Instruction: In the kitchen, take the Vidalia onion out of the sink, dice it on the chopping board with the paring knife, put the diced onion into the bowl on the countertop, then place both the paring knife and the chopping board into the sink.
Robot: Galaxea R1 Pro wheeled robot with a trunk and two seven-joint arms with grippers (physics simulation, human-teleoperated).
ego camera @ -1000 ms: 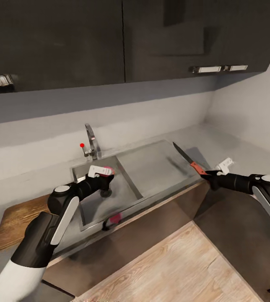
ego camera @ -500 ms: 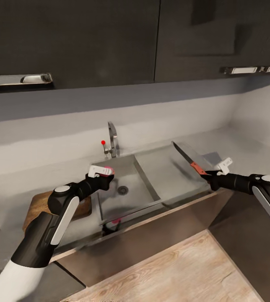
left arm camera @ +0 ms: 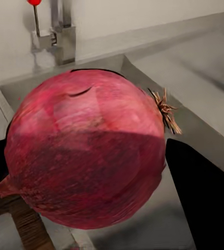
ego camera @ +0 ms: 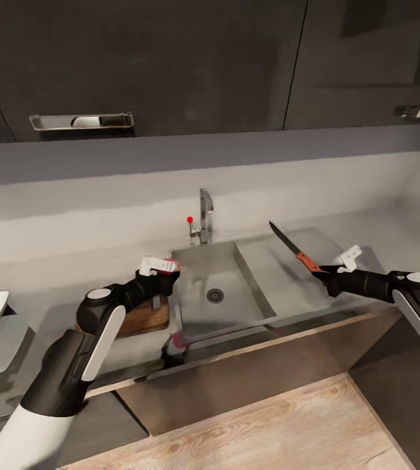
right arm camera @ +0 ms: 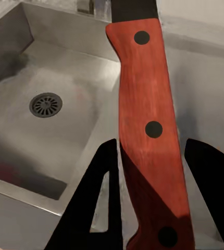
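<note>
View has panned left: chopping board (ego camera: 146, 314) now beside sink (ego camera: 220, 294). Left end effector (ego camera: 164, 269) grips Vidalia onion (left arm camera: 86, 174) above the board's edge; right end effector (ego camera: 327, 272) grips paring knife (ego camera: 295, 248) over the drainboard. Dicing comes next.

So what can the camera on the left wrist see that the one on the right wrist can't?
Left wrist view alone: the rounded pinkish-red Vidalia onion clamped in the left end effector, its dry root tuft, a corner of the dark brown wooden chopping board, and the chrome faucet with its red-tipped lever.

Right wrist view alone: the paring knife's reddish-brown riveted handle held by the right end effector, and the round drain.

Both: the grey steel sink basin.
</note>
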